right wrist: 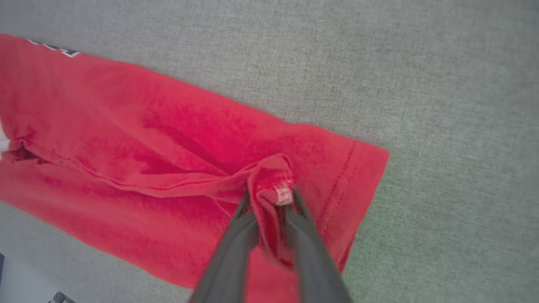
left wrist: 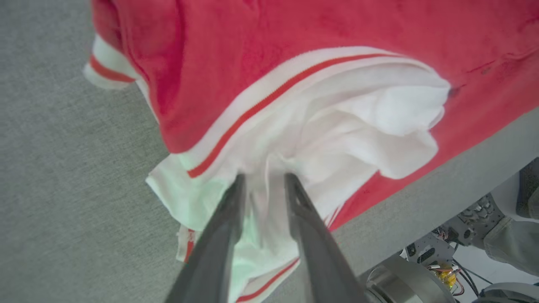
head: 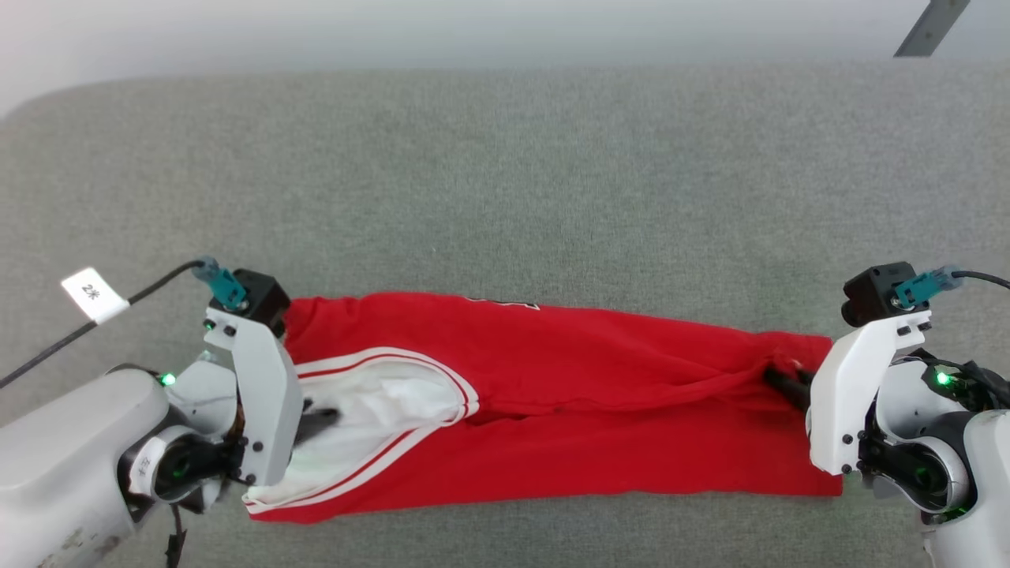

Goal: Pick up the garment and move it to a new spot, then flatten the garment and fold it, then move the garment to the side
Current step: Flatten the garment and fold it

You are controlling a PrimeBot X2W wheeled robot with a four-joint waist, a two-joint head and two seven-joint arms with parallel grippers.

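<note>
The garment lies as a long folded band across the grey table, mid-fold I judge. The right gripper is closed on a red tuck at its hem; the left gripper has jaws narrowly apart around white lining, grip unclear. Next: release cleanly, fold end over end
</note>
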